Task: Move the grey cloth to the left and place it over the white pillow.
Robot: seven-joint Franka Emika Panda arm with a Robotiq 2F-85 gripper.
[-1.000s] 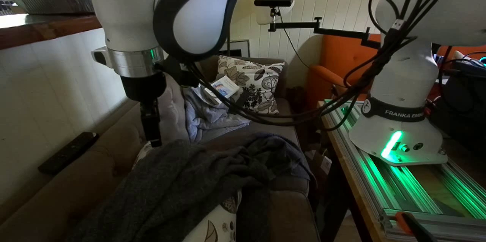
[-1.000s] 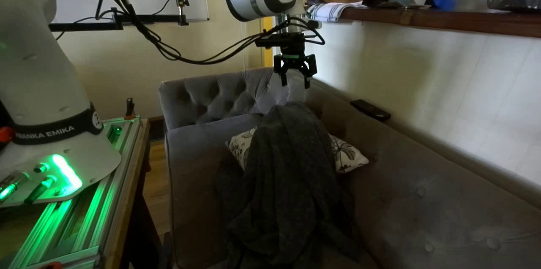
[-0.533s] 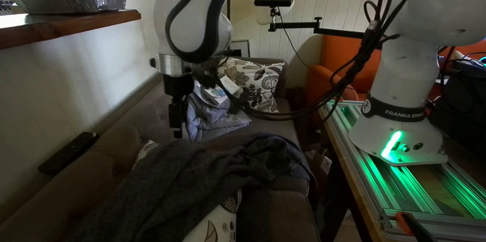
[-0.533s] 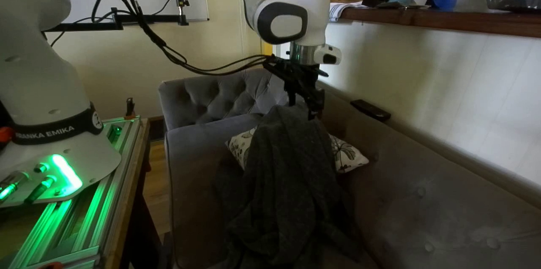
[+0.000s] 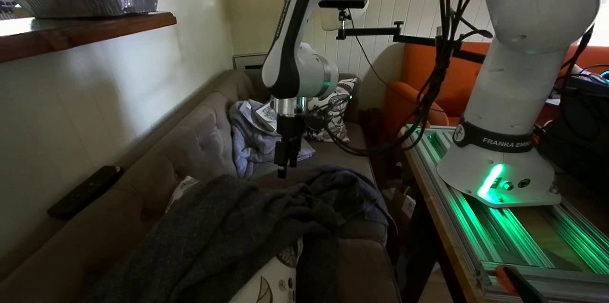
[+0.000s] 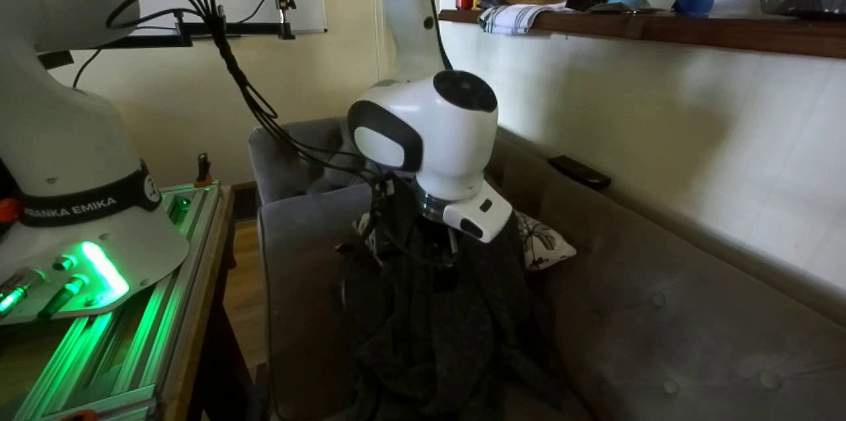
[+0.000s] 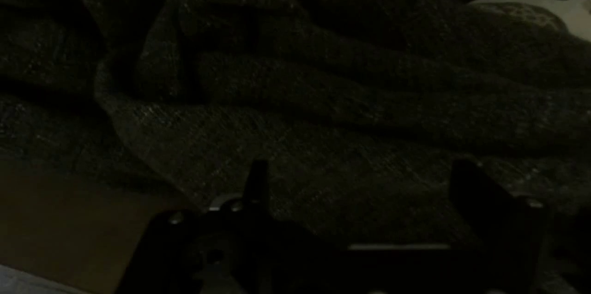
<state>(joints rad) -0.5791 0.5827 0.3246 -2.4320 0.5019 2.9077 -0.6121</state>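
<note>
The dark grey cloth [image 5: 214, 236] lies in folds across a white patterned pillow [image 5: 266, 279] on the sofa. In an exterior view the pillow's corner [image 6: 545, 241] shows beside the cloth [image 6: 462, 328]; the cloth hides its middle. My gripper [image 5: 284, 172] is above the cloth, at its far side in that view. In the other exterior view, the arm's wrist hides the fingers. In the dark wrist view the gripper [image 7: 360, 167] has its fingers wide apart with the cloth [image 7: 323, 137] beneath, and nothing is held. A pillow edge [image 7: 568, 3] shows at the upper right.
A remote [image 5: 85, 191] lies on the sofa back. A light grey-blue blanket [image 5: 247, 136] and another patterned pillow [image 5: 335, 127] are at the sofa's far end. The robot's table [image 5: 442, 217] stands beside the sofa. A wooden shelf [image 6: 661, 28] juts from the wall.
My gripper has moved from beside the sofa back toward the robot base side and come lower over the cloth. The cloth and pillow have not moved.
</note>
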